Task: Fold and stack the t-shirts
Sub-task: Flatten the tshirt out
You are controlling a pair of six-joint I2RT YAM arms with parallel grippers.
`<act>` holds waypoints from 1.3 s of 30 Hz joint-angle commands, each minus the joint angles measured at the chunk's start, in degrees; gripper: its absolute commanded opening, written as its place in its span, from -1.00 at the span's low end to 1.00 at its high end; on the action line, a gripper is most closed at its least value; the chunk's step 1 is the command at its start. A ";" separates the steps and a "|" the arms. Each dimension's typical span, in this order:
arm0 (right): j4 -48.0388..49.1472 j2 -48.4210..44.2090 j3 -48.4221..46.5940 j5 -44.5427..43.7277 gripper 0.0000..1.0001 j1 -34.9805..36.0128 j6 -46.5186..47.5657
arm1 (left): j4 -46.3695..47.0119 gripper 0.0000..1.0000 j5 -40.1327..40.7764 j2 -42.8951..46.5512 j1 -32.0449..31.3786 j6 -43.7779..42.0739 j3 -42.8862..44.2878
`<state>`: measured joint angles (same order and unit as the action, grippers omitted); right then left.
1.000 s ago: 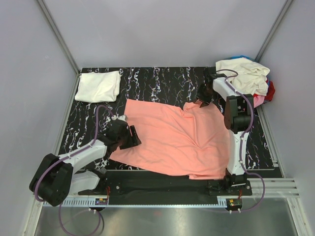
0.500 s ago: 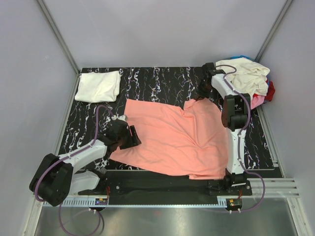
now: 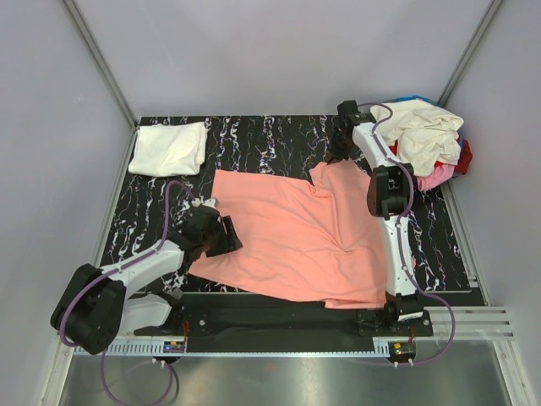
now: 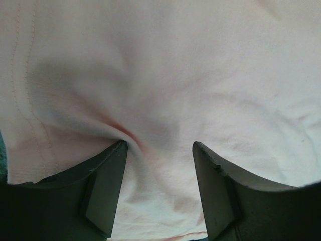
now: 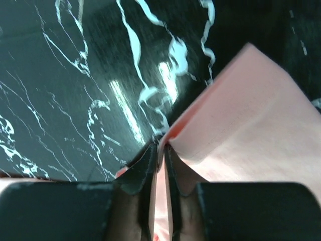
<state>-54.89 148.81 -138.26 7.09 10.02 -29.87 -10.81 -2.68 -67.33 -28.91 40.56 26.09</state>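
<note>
The left gripper [image 4: 159, 145] has its jaws spread wide. Both tips press down on the salmon-pink t-shirt [image 3: 296, 241] at its left edge, and the soft cotton puckers into radiating creases at one tip. A stitched hem line runs close by.

The right gripper [image 5: 161, 146] has its jaws pressed almost together, pinching a thin edge of the same shirt at its far right corner.

The shirt lies spread out and mostly flat, wrinkled toward its right side. The tabletop [image 3: 262, 139] is glossy black with white marble veining.

A white t-shirt [image 3: 169, 148], folded to a rectangle, lies beyond the salmon shirt's far left corner. A crumpled heap of t-shirts [image 3: 427, 135], cream on top with red, pink and blue showing, sits beyond its far right corner.
</note>
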 commanded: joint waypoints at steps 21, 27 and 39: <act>13.59 -26.25 15.97 -13.32 0.34 0.26 3.77 | -15.91 0.43 16.30 20.75 -0.36 4.99 4.21; 8.67 -36.39 35.05 -12.64 0.37 0.17 1.57 | -12.84 0.57 14.46 9.89 -0.36 -3.37 16.32; 9.80 -37.90 51.86 -7.54 0.38 0.17 4.03 | -13.10 0.54 7.51 -29.84 2.36 -10.58 47.38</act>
<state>-46.74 111.28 -86.67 -2.31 10.07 -26.61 -23.86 7.11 -92.53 -27.73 32.73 69.04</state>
